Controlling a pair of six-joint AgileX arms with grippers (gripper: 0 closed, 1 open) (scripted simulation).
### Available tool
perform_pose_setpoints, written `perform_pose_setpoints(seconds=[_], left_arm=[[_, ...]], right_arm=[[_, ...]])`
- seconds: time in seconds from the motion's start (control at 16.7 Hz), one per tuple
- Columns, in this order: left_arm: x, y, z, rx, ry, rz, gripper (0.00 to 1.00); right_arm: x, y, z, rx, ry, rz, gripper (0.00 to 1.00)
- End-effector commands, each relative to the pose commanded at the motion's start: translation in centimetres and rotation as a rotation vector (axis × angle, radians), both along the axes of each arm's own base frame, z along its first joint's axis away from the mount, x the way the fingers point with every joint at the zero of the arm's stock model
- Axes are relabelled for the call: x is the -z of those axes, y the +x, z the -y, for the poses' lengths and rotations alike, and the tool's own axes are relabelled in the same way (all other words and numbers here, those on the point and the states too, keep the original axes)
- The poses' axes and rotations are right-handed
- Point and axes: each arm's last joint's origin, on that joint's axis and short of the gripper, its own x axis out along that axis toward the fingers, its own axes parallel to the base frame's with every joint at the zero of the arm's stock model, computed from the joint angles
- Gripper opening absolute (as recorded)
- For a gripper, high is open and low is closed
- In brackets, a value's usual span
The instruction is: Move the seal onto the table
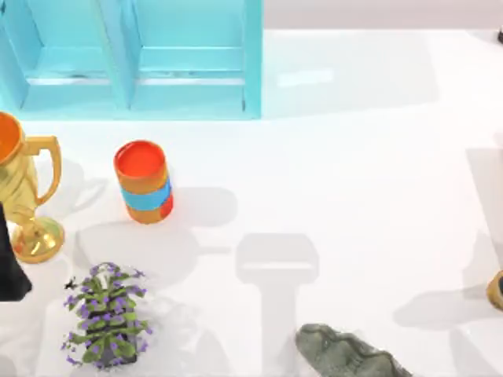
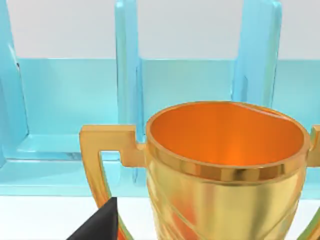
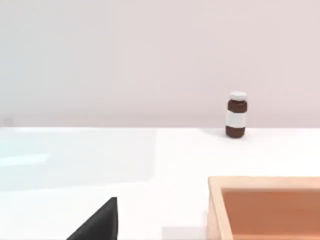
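The glossy white desk (image 1: 354, 157) runs back to a turquoise shelf unit (image 1: 189, 71) and a plain pale wall (image 3: 125, 50). The left gripper (image 1: 9, 263) is at the desk's left edge with a gold trophy (image 1: 23, 196) right in front of it. Near the right gripper (image 3: 97, 225) stands a wooden tray (image 3: 265, 184), with a brown bottle (image 3: 236, 115) well beyond. I cannot tell whether either gripper is open or closed, but the seal lies at the desk's near edge.
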Motion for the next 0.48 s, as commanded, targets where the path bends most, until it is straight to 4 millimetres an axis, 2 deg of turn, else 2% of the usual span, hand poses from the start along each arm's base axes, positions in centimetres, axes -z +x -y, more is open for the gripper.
perform_pose_setpoints(seconds=[0.24, 0.48], left_arm=[[0.0, 0.0, 0.0, 0.0, 0.0, 0.0, 1.0], [0.0, 0.0, 0.0, 0.0, 0.0, 0.0, 1.0]], right_arm=[[-0.6, 0.0, 0.2, 0.015, -0.015, -0.032, 1.0], [-3.8, 0.4, 0.9, 0.079, -0.082, -0.206, 1.0]])
